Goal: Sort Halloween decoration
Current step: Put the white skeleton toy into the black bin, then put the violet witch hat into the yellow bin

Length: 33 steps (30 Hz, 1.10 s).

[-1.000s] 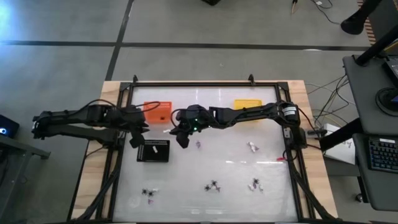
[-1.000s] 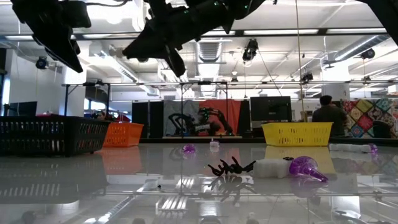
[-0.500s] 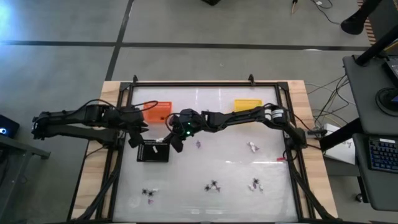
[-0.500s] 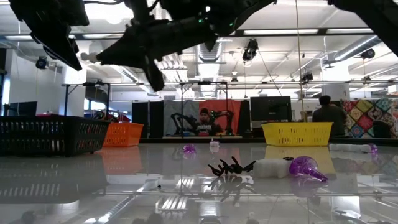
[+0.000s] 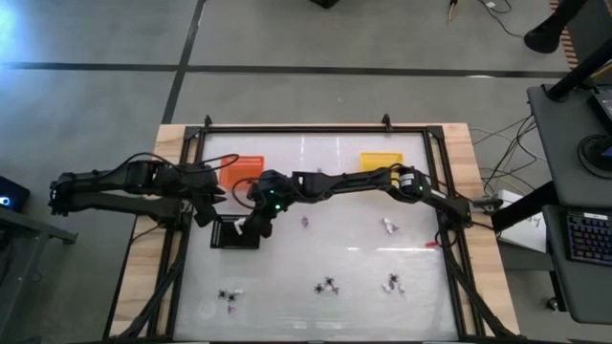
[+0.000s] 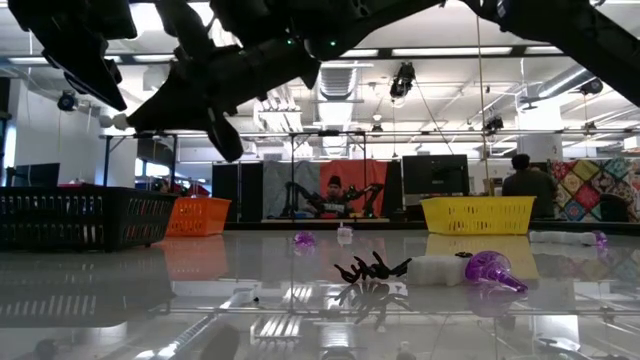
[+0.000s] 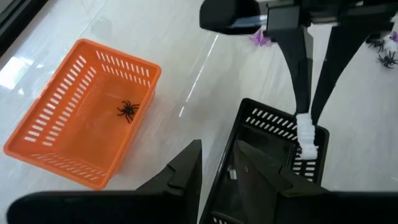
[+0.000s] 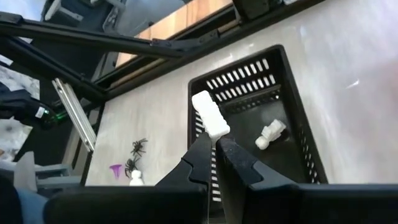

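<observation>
My right gripper reaches across the table and hangs over the right end of the black tray, shut on a small white trinket. Another white trinket lies on that tray's floor. My left gripper waits open just left of the black tray, above the table. A black spider lies in the orange tray. More trinkets lie loose on the table: a purple one, a white one, a spider. My right gripper pinches the white trinket by its upper end between its two fingertips, which point down from above. The trinket sticks out past the fingertips, lifted clear above the black tray's rim.
The yellow tray stands at the far side, right of the orange one. Near the table's front lie several spiders and white and purple pieces. A black frame borders the table. People stand in the room behind.
My right gripper has carried the white trinket from the table's middle toward the left and slightly nearer, ending above the black tray's right end, staying shut on it. The left arm has kept still.
</observation>
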Available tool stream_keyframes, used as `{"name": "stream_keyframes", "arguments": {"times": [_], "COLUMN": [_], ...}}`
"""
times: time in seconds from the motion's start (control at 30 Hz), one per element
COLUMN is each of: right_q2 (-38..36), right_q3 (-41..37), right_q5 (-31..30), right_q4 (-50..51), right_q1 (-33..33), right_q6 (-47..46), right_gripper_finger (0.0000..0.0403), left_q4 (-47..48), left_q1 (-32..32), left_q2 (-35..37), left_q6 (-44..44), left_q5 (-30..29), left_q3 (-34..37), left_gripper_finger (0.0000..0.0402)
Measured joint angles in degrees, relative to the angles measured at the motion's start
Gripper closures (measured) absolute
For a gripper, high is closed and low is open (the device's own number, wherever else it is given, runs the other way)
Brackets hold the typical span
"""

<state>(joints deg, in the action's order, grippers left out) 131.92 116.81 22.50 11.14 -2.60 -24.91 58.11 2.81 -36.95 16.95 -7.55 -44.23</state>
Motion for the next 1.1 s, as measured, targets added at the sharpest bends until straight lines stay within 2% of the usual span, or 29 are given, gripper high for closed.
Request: {"name": "stream_keyframes", "arguments": {"times": [0.23,0.63,0.87,0.97,1.1], "right_q2": [0.6,0.4,-2.7,-4.5,-6.6], "right_q3": [-0.4,-0.5,2.3,3.4,3.7], "right_q5": [-1.6,-1.7,-2.4,-7.8,-19.1], "right_q4": [2.4,2.9,18.8,28.7,38.5], "right_q1": [0.0,-0.2,-1.7,-2.3,-3.4], "right_q6": [-0.8,-2.6,-1.2,1.6,3.6], "right_gripper_finger": [0.0385,0.0296,0.0274,0.027,0.0269], "left_q4": [0.4,0.3,0.3,0.3,0.3], "left_q1": [0.0,0.0,0.0,0.0,0.0], "left_q2": [0.0,0.2,0.3,0.4,0.3], "left_q6": [-0.4,-0.4,0.2,0.2,0.2], "left_q5": [0.0,0.2,0.9,0.8,0.8], "left_q3": [0.0,0.0,0.0,0.0,0.0], "left_gripper_finger": [0.0325,0.0325,0.0325,0.0325,0.0325]}}
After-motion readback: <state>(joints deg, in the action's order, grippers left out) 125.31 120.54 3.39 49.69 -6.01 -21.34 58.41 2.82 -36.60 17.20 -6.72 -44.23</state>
